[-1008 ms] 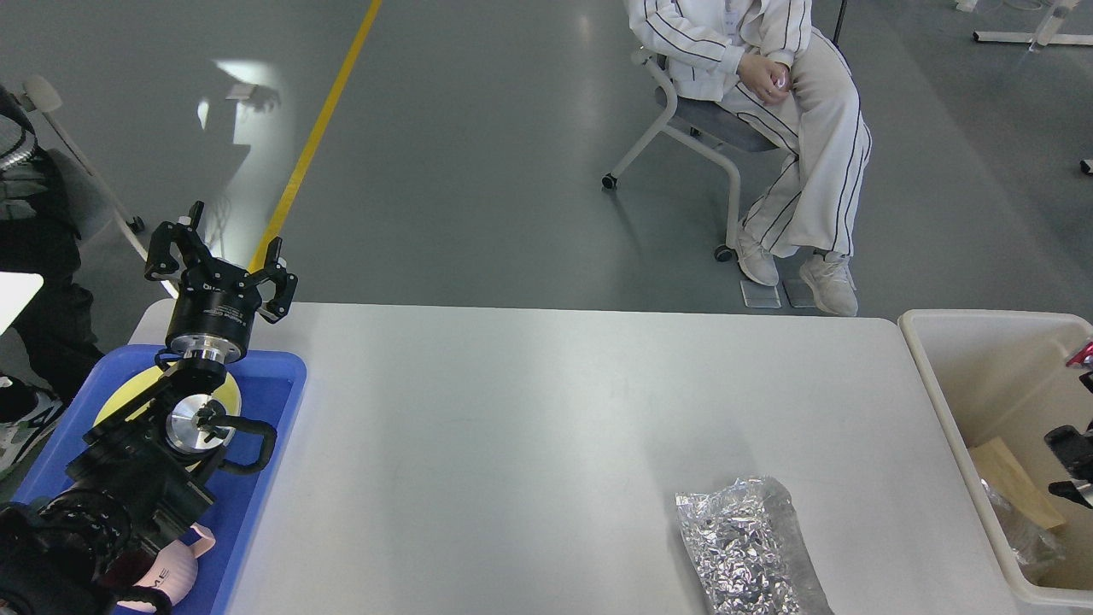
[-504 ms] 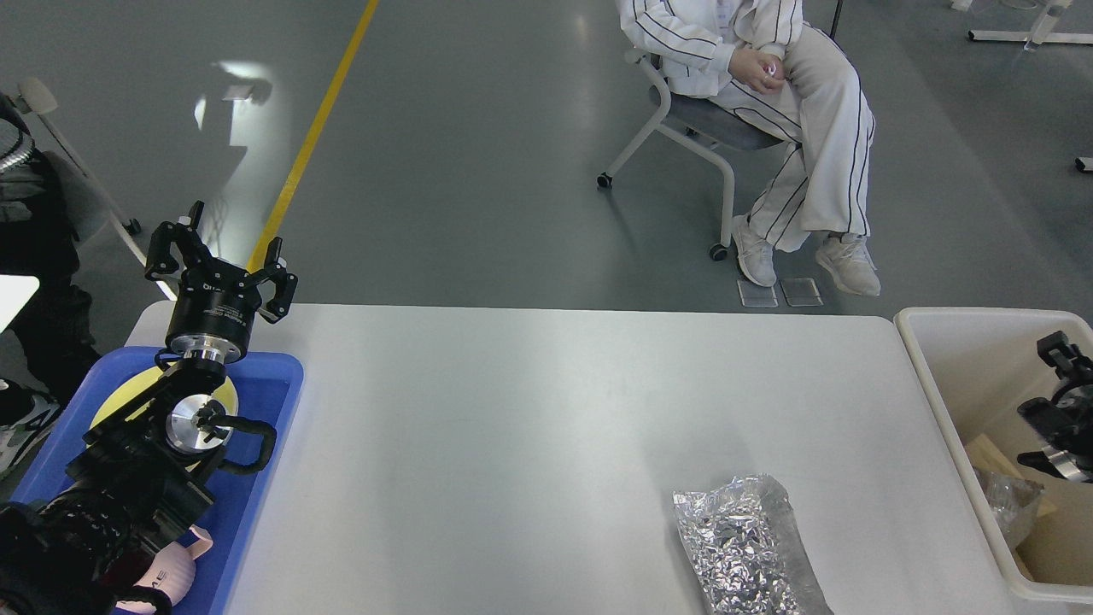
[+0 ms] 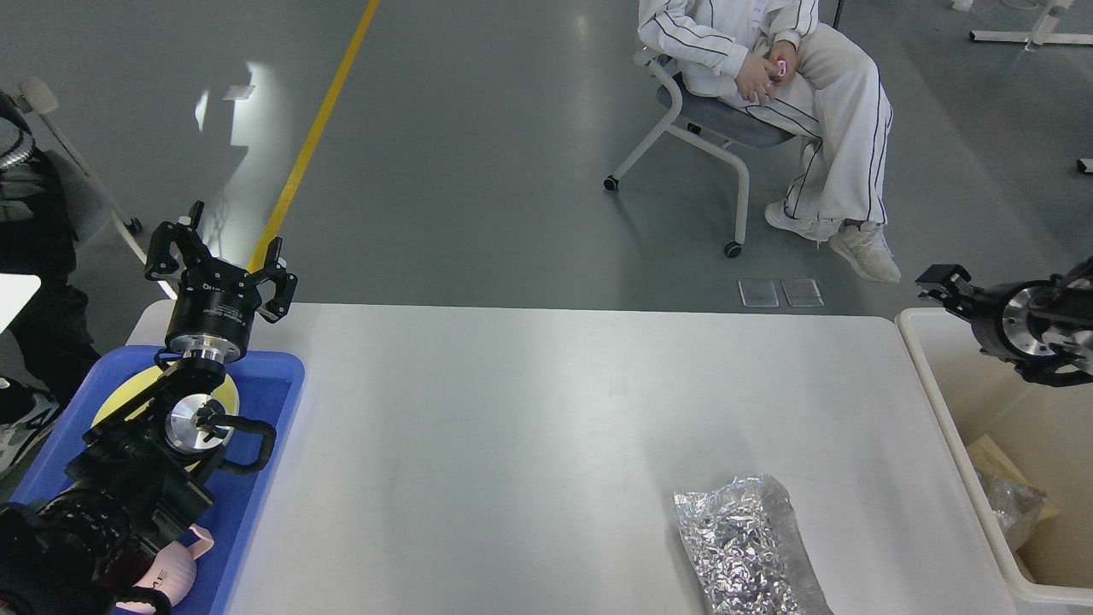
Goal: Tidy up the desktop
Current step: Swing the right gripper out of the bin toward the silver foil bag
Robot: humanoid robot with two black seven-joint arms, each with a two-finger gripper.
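Note:
The white desktop [image 3: 529, 410] fills the lower view. A crumpled silver foil bag [image 3: 747, 551] lies on it near the front right. My left gripper [image 3: 218, 248] is open and empty, raised above the back left corner, over the blue tray [image 3: 265, 401]. My right gripper [image 3: 943, 282] reaches in from the right edge, above the back rim of the cream-white bin [image 3: 939, 401].
The blue tray holds a yellow plate [image 3: 128, 393] and a pink object [image 3: 171, 576], partly hidden by my left arm. The bin holds cardboard and a clear wrapper [image 3: 1016, 508]. A person sits on a chair [image 3: 709, 128] beyond the table.
My right arm has risen from inside the bin to above its back rim. The left arm has not moved. The seated person shifted their legs.

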